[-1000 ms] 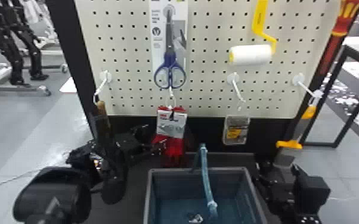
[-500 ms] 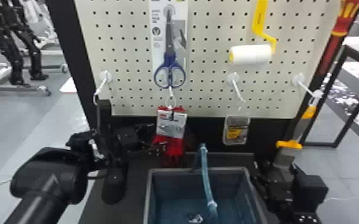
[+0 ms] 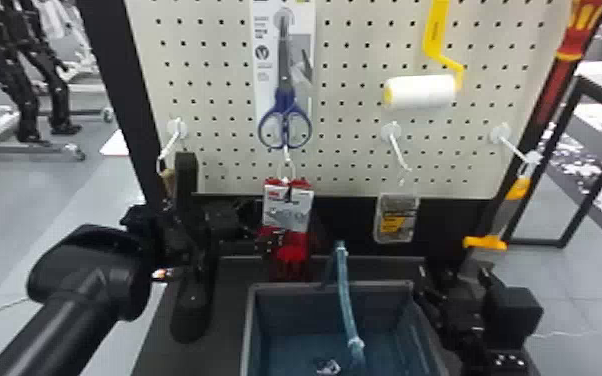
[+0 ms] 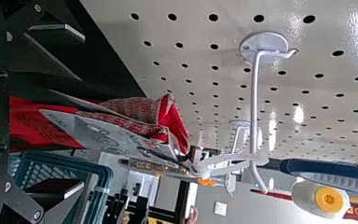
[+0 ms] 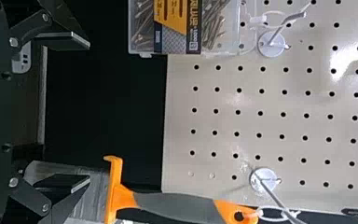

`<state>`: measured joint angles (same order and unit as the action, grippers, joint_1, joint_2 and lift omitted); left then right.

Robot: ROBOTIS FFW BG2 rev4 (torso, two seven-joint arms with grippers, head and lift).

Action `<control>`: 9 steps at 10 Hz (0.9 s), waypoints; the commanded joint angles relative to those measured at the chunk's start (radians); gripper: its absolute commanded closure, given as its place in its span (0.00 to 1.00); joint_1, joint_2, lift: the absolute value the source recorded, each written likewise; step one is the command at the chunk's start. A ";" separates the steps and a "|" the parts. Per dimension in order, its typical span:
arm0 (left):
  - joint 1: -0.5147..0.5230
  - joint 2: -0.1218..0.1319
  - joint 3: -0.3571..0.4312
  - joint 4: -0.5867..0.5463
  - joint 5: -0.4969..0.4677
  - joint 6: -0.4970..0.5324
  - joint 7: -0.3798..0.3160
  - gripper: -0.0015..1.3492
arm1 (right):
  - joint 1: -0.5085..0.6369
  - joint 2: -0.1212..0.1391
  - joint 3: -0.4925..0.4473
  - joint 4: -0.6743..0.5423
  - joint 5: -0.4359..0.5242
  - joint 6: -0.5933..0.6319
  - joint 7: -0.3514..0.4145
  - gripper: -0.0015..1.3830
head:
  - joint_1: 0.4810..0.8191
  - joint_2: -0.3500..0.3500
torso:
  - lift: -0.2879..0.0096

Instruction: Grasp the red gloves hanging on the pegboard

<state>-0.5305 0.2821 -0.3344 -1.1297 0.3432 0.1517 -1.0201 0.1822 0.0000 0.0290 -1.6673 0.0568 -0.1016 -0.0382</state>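
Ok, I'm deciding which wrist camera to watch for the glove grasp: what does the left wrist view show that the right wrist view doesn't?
Left wrist view: the red gloves between the fingers of the open left gripper, plus the blue basket, scissors handle and paint roller. Right wrist view: the open right gripper, a screw pack and an orange-handled scraper. Both: the pegboard and its white hooks.

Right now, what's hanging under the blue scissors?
The red gloves, on a white hook. Their card covers their tops, and the left gripper hides part of one side.
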 commanded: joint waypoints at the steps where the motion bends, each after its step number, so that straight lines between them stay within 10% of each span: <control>1: -0.011 -0.003 -0.025 0.013 0.011 -0.004 0.000 0.17 | -0.003 0.001 0.003 0.005 0.000 -0.006 0.003 0.20 | 0.20 0.50 | 0.63; 4: -0.022 -0.014 -0.051 0.028 0.026 0.009 0.011 0.89 | -0.004 0.001 0.003 0.009 0.002 -0.007 0.004 0.20 | 0.20 0.50 | 0.63; 9: -0.013 -0.014 -0.051 0.034 0.036 0.035 0.021 0.90 | -0.004 0.001 0.003 0.011 0.002 -0.012 0.008 0.20 | 0.20 0.50 | 0.63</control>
<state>-0.5445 0.2680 -0.3860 -1.0961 0.3757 0.1877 -0.9986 0.1773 0.0000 0.0322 -1.6567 0.0583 -0.1123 -0.0306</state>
